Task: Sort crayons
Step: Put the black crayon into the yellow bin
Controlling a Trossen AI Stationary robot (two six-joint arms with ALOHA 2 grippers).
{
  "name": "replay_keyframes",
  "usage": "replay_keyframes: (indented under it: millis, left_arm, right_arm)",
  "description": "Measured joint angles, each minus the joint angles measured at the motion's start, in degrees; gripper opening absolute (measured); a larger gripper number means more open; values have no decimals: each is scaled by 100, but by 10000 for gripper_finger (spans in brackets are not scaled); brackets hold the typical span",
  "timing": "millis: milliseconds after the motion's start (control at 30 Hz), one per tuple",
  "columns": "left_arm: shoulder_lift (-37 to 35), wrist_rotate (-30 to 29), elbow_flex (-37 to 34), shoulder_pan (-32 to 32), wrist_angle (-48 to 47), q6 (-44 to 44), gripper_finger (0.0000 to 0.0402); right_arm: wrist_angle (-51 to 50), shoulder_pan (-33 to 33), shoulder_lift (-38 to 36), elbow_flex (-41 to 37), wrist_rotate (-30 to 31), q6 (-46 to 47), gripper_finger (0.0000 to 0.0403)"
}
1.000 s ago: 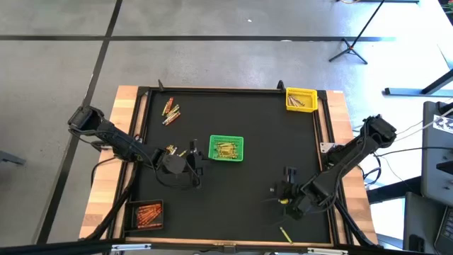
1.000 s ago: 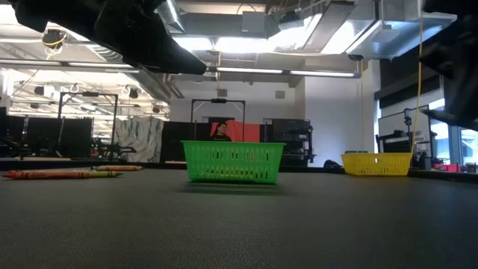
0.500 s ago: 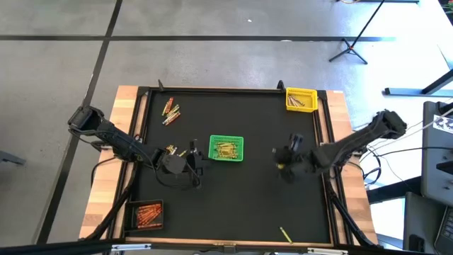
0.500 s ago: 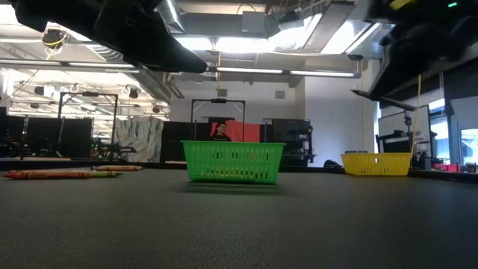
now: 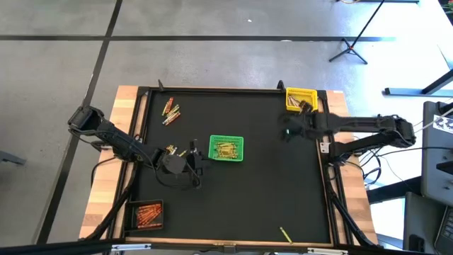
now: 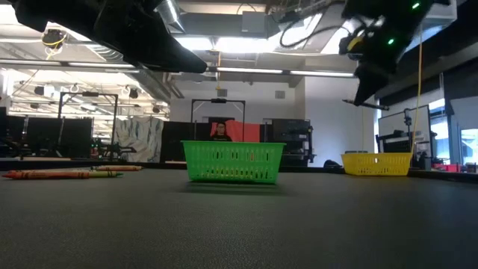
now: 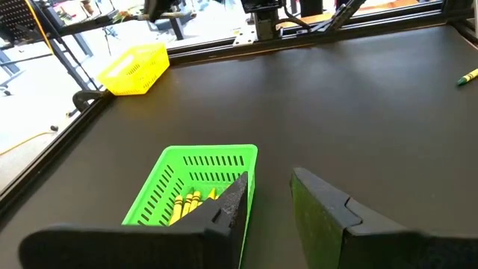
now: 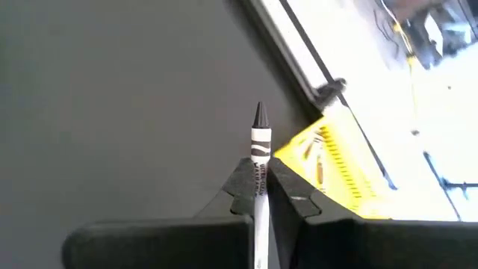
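My right gripper (image 5: 289, 132) hangs above the mat just near of the yellow basket (image 5: 300, 99), shut on a grey-and-white crayon (image 8: 259, 142) with a dark tip. My left gripper (image 7: 269, 179) stands open and empty beside the green basket (image 5: 226, 149), which holds yellow crayons (image 7: 187, 203). Loose crayons (image 5: 170, 111) lie on the mat at the far left, and a few more (image 5: 171, 149) lie by the left gripper. One yellow crayon (image 5: 284, 234) rests near the front edge. My right gripper pinches the crayon's shaft (image 8: 259, 166) between its two fingers. The crayon lies across the fingers, and its dark tip (image 8: 259, 113) sticks out beyond them. It is lifted clear of the mat, nearly level.
A dark basket (image 5: 147, 214) with orange crayons sits at the near left corner. A raised frame (image 5: 322, 142) borders the black mat. In the low view, crayons (image 6: 60, 174) lie at the left and the green basket (image 6: 233, 161) stands mid-table.
My right gripper has swung from the near right part of the mat toward the far edge and the yellow basket, rising and turning as it went. It has stayed shut on the crayon. The left arm has kept still.
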Motion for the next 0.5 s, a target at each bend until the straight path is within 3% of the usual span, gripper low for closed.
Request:
replay_keyframes:
  millis: [267, 500]
  left_arm:
    - [0, 0, 0, -39, -2, -20, 88]
    - [0, 0, 0, -203, -4, -48, 88]
  right_arm:
    - [891, -1861, 0, -33, -707, -905, 14]
    - [1802, -3012, 2, -492, -1188, -1299, 14]
